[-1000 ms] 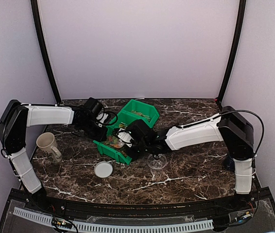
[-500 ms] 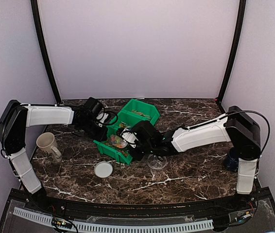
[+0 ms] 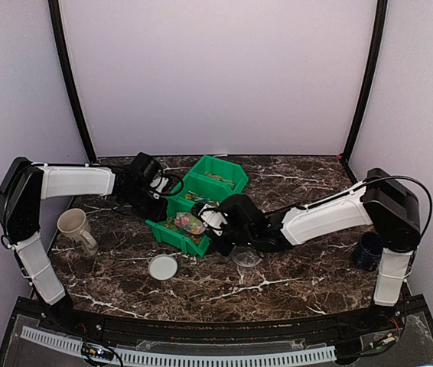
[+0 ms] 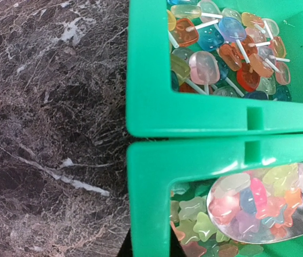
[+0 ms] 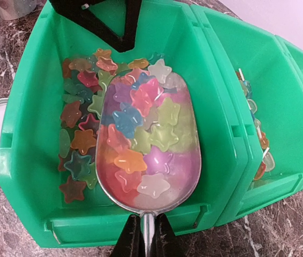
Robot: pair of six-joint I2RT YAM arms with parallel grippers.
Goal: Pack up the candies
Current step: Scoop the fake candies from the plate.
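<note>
With the right tool [image 5: 147, 235] pinching the silver metal scoop [image 5: 186, 187] by its handle, colourful star candies [image 5: 141, 139] heaped inside over the green plastic bin [image 5: 216, 107], I am planning a slow, level lift to avoid spilling.

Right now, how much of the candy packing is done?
Done: the scoop is heaped with star candies. In hand: the right gripper holds it over the green bin. Left: tipping them into the clear cup, where I see no candy yet, then probably fitting the white lid.
</note>
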